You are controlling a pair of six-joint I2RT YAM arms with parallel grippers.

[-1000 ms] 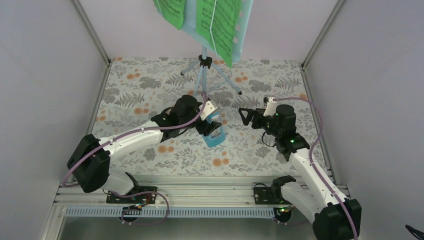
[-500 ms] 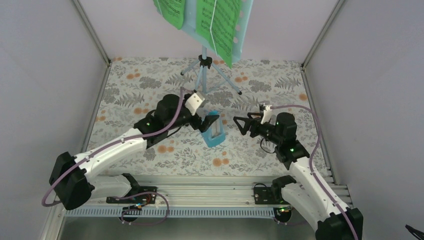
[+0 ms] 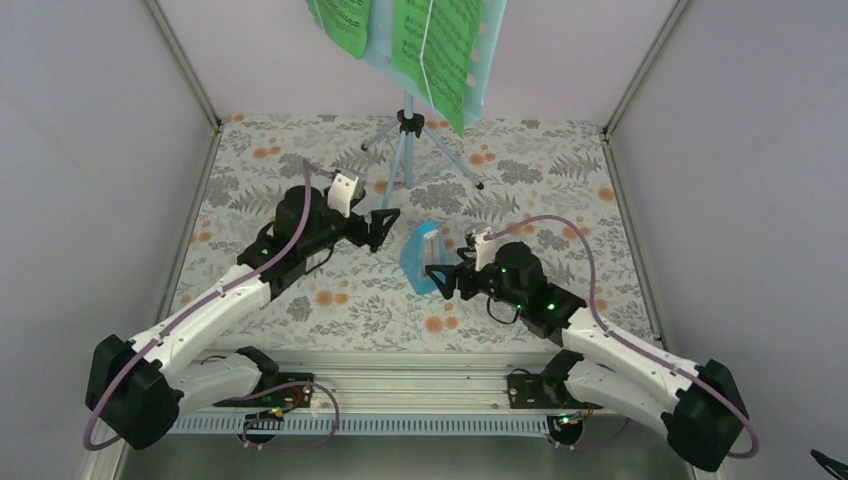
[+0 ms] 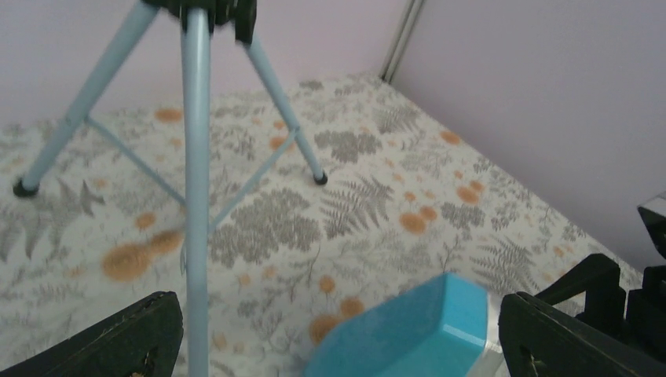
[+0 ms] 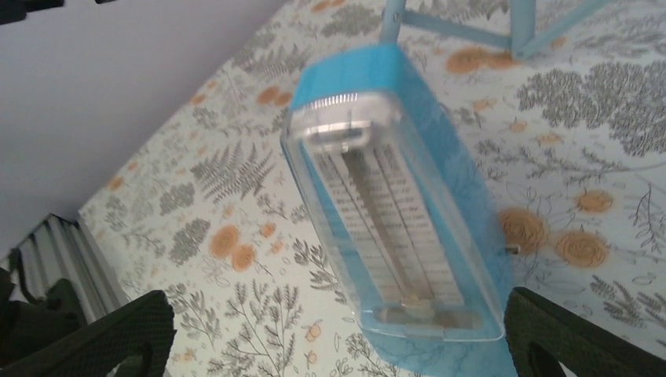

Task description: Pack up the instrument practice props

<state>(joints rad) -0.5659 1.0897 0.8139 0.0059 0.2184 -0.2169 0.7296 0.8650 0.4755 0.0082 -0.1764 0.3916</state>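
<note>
Floral tabletop (image 3: 560,190) holds the blue metronome (image 3: 420,258) (clear face toward the right gripper (image 3: 437,283)); that and the left gripper (image 3: 387,224) flank it, both spread wide, empty.

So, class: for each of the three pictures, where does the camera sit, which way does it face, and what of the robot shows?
Top external: above and behind the bases, looking down on the floral table; both arms show, left claw and right claw open.
Left wrist: on the left arm, facing the music stand legs and a far corner; own fingers at the bottom corners.
Right wrist: on the right arm, close to the metronome, facing its scale; own fingers below.
Shared: all three show the metronome and stand legs.
</note>
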